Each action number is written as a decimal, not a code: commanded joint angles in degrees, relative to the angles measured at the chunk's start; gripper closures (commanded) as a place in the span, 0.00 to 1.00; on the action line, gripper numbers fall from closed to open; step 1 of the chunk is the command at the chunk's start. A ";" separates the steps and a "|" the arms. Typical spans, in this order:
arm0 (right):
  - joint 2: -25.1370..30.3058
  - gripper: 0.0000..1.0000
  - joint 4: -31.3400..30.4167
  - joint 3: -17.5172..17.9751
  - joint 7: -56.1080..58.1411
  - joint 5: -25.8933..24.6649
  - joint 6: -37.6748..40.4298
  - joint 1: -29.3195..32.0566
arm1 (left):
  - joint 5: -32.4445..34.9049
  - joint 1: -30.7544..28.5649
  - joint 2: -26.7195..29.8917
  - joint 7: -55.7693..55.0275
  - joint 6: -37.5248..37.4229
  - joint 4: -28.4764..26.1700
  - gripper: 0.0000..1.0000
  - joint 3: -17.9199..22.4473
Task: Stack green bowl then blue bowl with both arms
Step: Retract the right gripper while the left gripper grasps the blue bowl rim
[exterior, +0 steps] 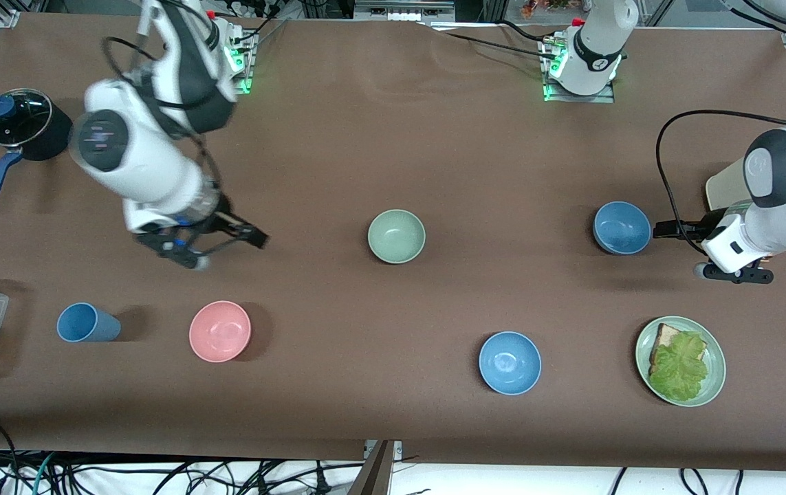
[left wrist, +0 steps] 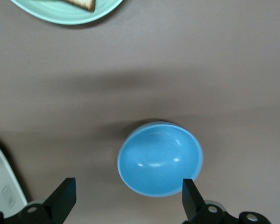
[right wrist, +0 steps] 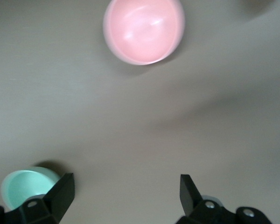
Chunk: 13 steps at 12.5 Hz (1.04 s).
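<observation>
The green bowl [exterior: 397,236] sat mid-worktop, the blue bowl [exterior: 621,227] toward the left arm's end. Both were judged light, stiff and slippery, best pinched across the rim. The left gripper [left wrist: 126,198] was held just beside the blue bowl, jaws apart; the right gripper [exterior: 227,240], jaws apart, was poised over bare worktop.
</observation>
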<state>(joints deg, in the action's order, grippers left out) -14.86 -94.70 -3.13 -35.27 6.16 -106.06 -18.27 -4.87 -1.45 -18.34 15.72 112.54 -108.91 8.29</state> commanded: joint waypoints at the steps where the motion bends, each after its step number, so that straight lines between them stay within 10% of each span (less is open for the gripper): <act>1: -0.61 0.01 9.50 -8.27 15.70 -0.01 13.90 -0.28 | -4.25 -1.62 1.82 6.32 9.42 -8.75 0.01 0.14; 5: 0.44 0.01 14.61 -15.24 28.47 0.16 24.21 1.56 | -10.31 -2.42 1.11 13.27 22.53 -18.25 0.02 0.14; 8: 1.23 0.01 12.81 -8.09 29.82 -1.06 23.71 9.08 | -13.58 -2.42 -0.11 17.94 26.32 -20.91 0.13 0.14; 11: 12.96 0.01 -4.71 4.42 29.73 -7.99 9.02 18.60 | -14.02 -2.42 -1.26 19.53 27.47 -20.91 0.84 0.14; 13: 16.78 0.01 -11.02 4.45 30.17 -7.75 2.87 20.28 | -14.11 -2.42 -1.44 19.44 27.39 -20.56 1.00 0.14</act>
<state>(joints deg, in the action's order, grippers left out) -6.16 -95.53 -0.45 -6.16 -0.65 -98.10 -0.66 -16.85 -3.76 -19.80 32.93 139.32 -129.52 8.40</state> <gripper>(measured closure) 0.004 0.617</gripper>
